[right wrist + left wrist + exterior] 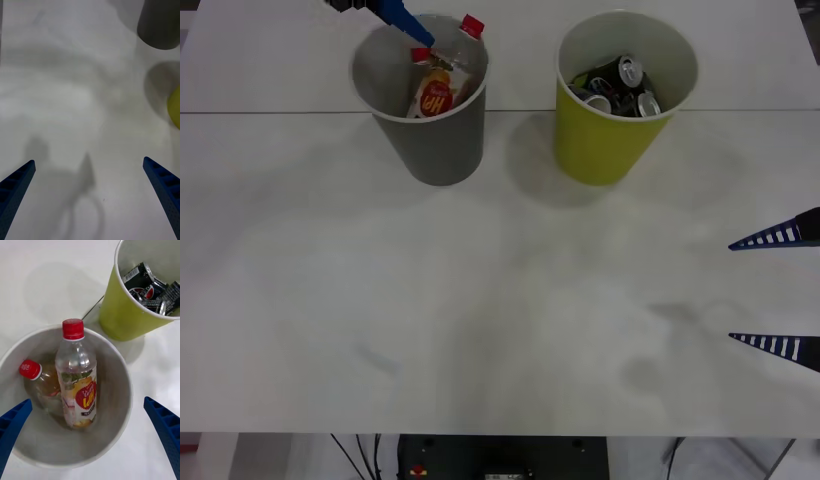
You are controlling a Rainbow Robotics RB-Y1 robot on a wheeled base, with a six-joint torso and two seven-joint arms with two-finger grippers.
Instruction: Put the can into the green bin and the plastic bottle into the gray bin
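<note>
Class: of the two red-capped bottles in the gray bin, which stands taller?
The plastic bottle with the red-lettered label; the other bottle sits lower beside it.

Lighting was bright, even and diffuse, from overhead, leaving the white table [500,330] a muted grey in the front view. Shadows were soft: faint grey pools lay on the table beside the gray bin [425,95] and the green bin [620,95]. In the right wrist view, blurred shadows of the right gripper [90,195] fell between its fingers. The left wrist view was sharp on the plastic bottle [77,378], whose shoulder caught small highlights.
</note>
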